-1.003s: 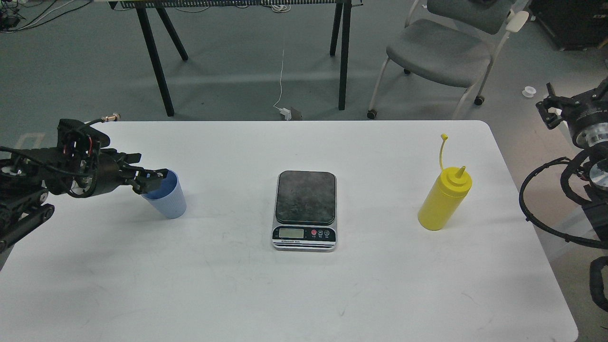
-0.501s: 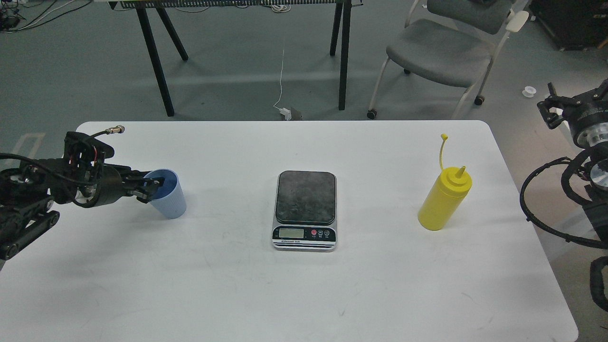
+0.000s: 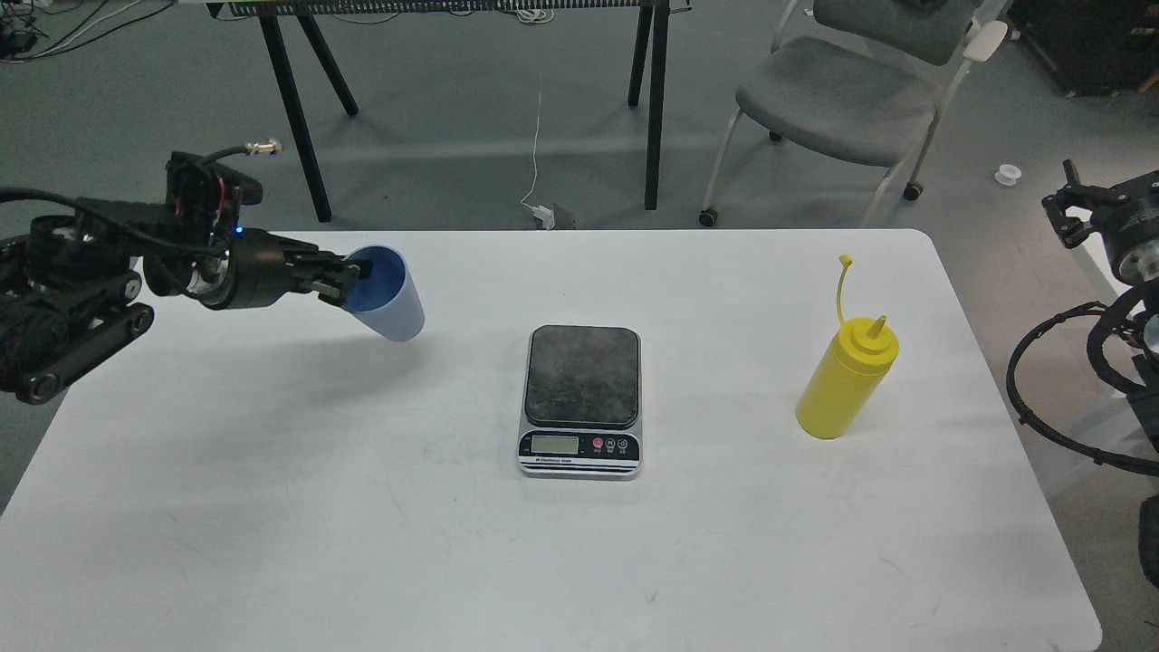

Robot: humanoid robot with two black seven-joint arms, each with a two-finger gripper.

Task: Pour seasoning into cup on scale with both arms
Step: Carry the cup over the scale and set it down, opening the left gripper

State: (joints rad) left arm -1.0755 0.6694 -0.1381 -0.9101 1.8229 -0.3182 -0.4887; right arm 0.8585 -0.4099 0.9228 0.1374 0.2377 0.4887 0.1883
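A: Biggest first: one white bench (image 3: 362, 543) fills the lower frame. Beyond it, upper right, one grey chair (image 3: 842, 100), and black legs of a second table (image 3: 299, 118) at the upper left.

B: And the arms?

A: Two. The left end effector (image 3: 353, 276) sits left of centre, its fingers pinched on the rim of the one light blue cup (image 3: 387, 294), one finger inside. The cup hangs tilted above the bench, mouth towards the upper left, a shadow beneath it. The right end effector (image 3: 1073, 213) is at the right edge, off the bench, apart from everything; it is small and dark, so whether it gapes or is closed I cannot tell.

B: The scale?

A: One kitchen scale (image 3: 581, 398), centre frame, dark platform bare, one LCD (image 3: 554, 444) and a red button (image 3: 598, 444) with two dark ones beside it. There is print along its front, too small to read.

B: The seasoning?

A: One yellow squeeze bottle (image 3: 847, 380), upright on the bench right of the scale, well apart from it, strap standing above the nozzle. No label visible.
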